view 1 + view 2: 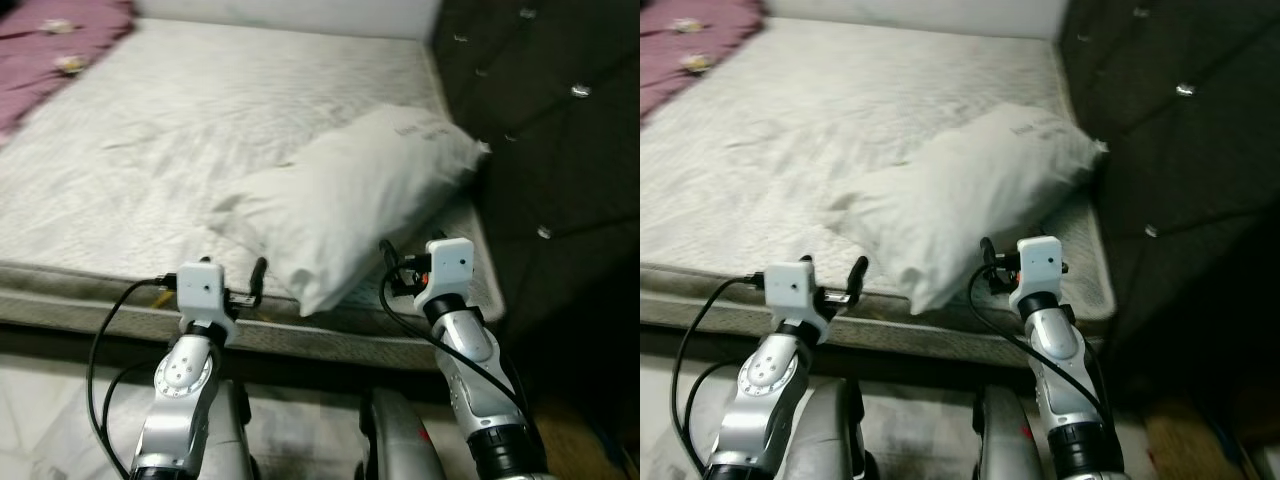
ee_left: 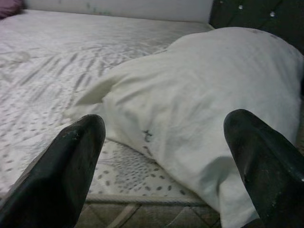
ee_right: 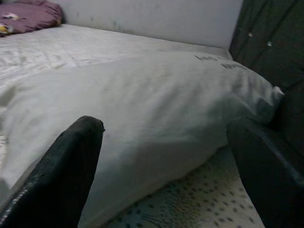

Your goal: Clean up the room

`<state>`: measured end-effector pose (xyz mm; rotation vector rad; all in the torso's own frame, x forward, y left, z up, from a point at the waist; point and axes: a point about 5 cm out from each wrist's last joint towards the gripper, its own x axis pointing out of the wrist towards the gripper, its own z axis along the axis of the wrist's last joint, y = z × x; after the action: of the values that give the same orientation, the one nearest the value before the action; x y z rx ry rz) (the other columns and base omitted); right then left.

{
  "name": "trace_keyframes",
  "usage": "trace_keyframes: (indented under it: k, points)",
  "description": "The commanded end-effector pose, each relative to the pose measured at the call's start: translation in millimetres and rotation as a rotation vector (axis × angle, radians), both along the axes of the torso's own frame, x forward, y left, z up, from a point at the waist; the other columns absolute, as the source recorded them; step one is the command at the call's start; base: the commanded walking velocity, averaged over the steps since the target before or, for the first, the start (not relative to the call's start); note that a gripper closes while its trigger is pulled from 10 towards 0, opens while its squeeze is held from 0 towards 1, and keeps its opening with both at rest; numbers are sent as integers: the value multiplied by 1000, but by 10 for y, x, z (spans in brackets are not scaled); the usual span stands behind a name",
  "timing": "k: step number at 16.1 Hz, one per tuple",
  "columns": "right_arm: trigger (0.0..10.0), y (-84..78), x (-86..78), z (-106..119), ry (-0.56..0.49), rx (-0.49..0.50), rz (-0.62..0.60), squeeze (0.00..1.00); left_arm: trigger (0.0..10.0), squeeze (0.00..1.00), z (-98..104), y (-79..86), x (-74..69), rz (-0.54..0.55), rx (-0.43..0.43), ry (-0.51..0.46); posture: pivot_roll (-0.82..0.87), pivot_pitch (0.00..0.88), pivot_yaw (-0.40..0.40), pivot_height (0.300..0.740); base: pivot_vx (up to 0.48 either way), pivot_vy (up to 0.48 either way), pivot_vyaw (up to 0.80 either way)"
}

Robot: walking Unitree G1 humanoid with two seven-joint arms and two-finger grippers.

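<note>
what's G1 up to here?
It stands at the edge of the bed with both arms raised toward a white pillow that lies askew on the mattress near the dark tufted headboard. The left claw and the right claw are both open, one at each side of the pillow's near end, and neither touches it yet. A purple blanket is bunched at the far corner.

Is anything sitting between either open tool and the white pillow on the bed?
Nothing visible does. The pillow lies on the mattress near the dark headboard. The left tool and right tool are both open and face it directly, with only bare mattress in the gap.
</note>
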<state>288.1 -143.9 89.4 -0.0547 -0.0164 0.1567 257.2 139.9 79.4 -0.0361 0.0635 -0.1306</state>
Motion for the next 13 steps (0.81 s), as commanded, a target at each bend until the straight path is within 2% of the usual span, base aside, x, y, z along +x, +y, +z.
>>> trace_keyframes:
  k: [1,4,6,13]
  points:
    - [10000,-18,14,15,-5,-7,-5,0,10000,0,20,23,-2,3,4,-1,-41,40,-24,601,0,0,0]
    - [10000,-19,25,30,-7,-15,-4,0,10000,0,57,21,7,-13,-3,-20,-33,53,-22,601,120,0,0]
    - [10000,-15,14,20,-6,-14,-13,0,10000,0,32,48,-26,-19,-3,-14,-34,42,-19,601,480,0,0]
    - [10000,-41,69,32,-13,-23,-23,0,10000,0,42,0,40,-33,-10,-19,-42,23,-18,601,474,0,0]
